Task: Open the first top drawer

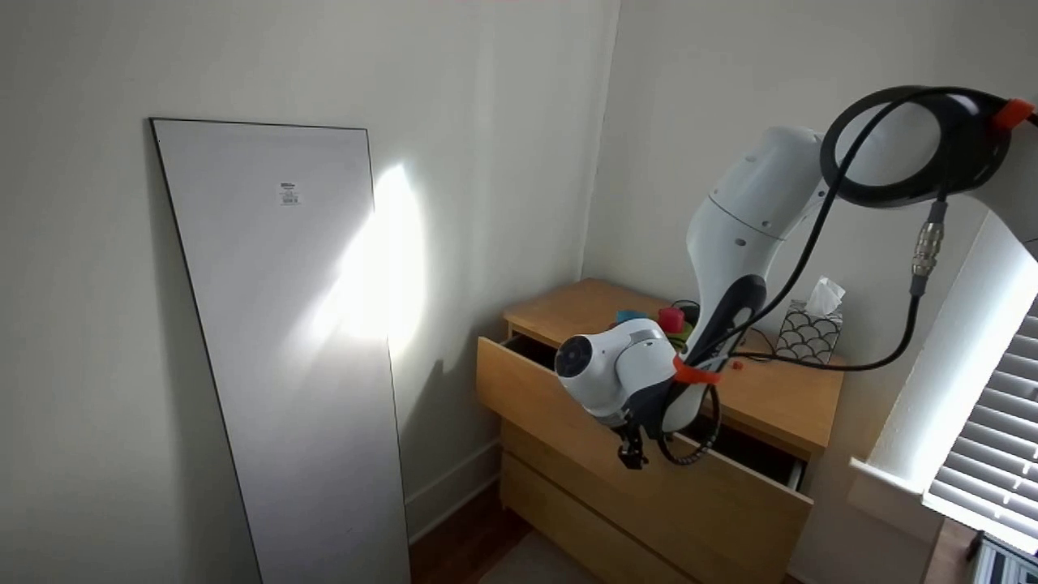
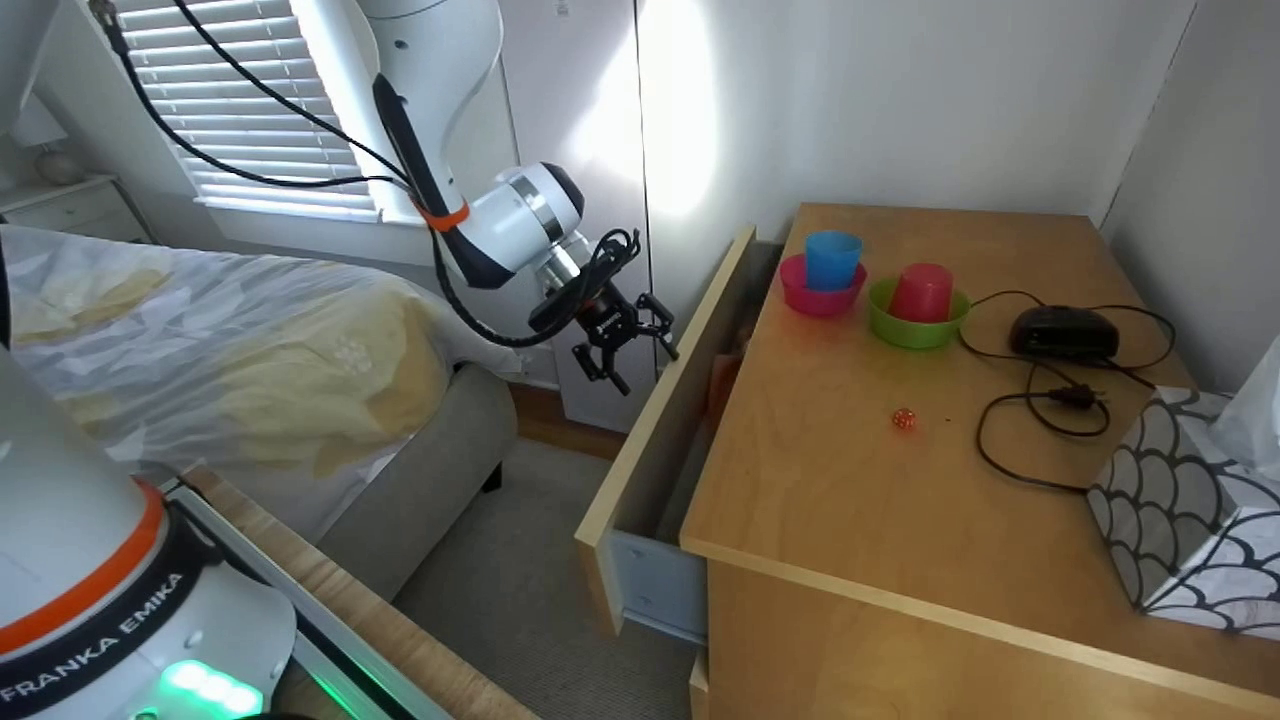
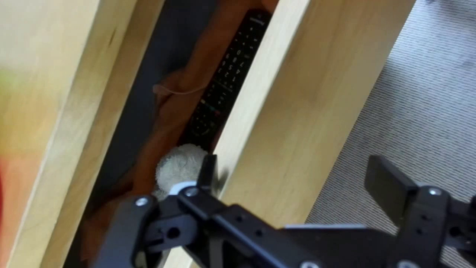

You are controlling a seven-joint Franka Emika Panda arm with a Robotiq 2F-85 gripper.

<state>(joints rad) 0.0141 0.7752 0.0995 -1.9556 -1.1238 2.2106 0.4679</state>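
Note:
The first top drawer [image 1: 730,511] of the light tan dresser stands pulled part-way out, with a gap behind its plain front in both exterior views; its front also shows in an exterior view [image 2: 650,440]. In the wrist view its front panel [image 3: 316,93] runs diagonally between my two fingers. My gripper [image 3: 292,163] is open and holds nothing. One finger is over the panel's top edge, the other is over the carpet outside. My gripper [image 2: 648,372] is near the drawer's rim in an exterior view; I cannot tell whether it touches. It appears dark in an exterior view [image 1: 632,456].
A black remote [image 3: 230,74] and a white fluffy ball [image 3: 180,165] lie inside the drawer. The dresser top [image 2: 830,480] bears cups, bowls, a black device with cables [image 2: 1065,333] and a tissue box [image 2: 1180,500]. A bed [image 2: 300,350] stands beyond. A tall panel [image 1: 284,324] leans on the wall.

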